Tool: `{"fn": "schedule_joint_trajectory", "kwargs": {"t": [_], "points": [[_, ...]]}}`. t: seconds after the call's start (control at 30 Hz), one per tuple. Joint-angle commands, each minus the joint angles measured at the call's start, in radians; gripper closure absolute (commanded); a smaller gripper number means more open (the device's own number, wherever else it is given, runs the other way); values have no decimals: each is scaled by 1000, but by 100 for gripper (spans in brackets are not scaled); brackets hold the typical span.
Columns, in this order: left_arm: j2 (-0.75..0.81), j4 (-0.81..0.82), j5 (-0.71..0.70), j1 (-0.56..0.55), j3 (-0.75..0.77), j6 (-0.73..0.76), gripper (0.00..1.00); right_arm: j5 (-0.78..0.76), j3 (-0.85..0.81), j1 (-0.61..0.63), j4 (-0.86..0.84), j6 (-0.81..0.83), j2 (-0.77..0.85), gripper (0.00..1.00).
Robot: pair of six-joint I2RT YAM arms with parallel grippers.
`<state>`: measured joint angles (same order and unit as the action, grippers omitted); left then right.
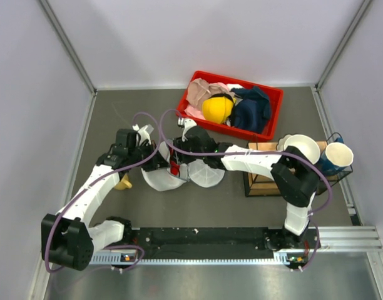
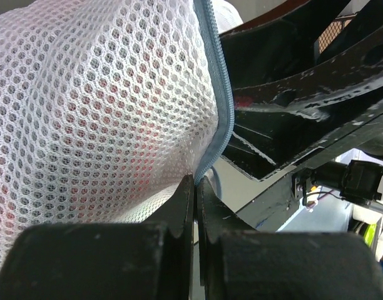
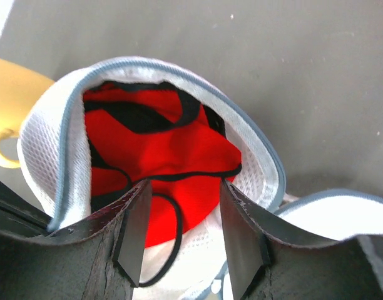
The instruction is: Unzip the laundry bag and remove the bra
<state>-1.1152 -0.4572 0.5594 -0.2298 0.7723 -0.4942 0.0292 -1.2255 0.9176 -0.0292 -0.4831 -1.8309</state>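
The laundry bag (image 1: 204, 175) lies unzipped in the middle of the table, its two white mesh halves spread side by side. The red bra (image 3: 160, 140) with black trim sits inside one half, ringed by the bag's grey-blue zipper rim (image 3: 257, 147). My right gripper (image 3: 182, 184) stands open just above it, one finger on each side of the red fabric. My left gripper (image 2: 196, 181) is shut on the zipper edge (image 2: 219, 106) of the mesh (image 2: 85, 112), with red showing faintly through it. From above, both grippers meet at the bag, and the bra (image 1: 174, 167) shows between the halves.
A red bin (image 1: 274, 95) at the back holds a beige-pink cloth (image 1: 201, 92), a yellow thing (image 1: 218, 107) and a navy cloth (image 1: 251, 107). A wooden rack (image 1: 257, 182) on the right carries a white bowl (image 1: 302, 147) and a cup (image 1: 337, 155). A yellow object (image 1: 122, 183) lies left of the bag.
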Motion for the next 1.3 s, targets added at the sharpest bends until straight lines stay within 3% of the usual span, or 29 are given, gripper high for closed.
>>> {"fn": "schedule_joint_trajectory", "kwargs": {"t": [0.0,0.2,0.3,0.47,0.53,0.6,0.63,0.67,0.97,1.27], "points": [[5,-3,5,4,45,28,100,11,-63,-13,-60,-17,-21,52],[0,-8,8,4,51,34,100,-2,-88,-13,-52,-11,-67,51],[-1,-8,10,4,51,32,100,-9,-97,-13,-52,-6,-94,41],[-5,-3,11,4,48,31,100,8,-141,-11,-55,-11,-168,41],[-3,-1,14,4,47,28,100,-6,-155,-13,-41,-6,-191,46],[0,-1,13,4,45,28,100,-20,-164,-13,-34,7,-206,67],[5,-1,10,4,45,26,100,-26,-164,-14,-20,12,-205,90],[6,-3,8,4,45,26,100,-29,-154,-17,-15,18,-186,100],[6,-5,-36,9,45,19,100,-138,73,-23,-41,81,146,100],[-92,94,28,10,73,-70,100,-95,156,-22,-23,57,439,100]]}}
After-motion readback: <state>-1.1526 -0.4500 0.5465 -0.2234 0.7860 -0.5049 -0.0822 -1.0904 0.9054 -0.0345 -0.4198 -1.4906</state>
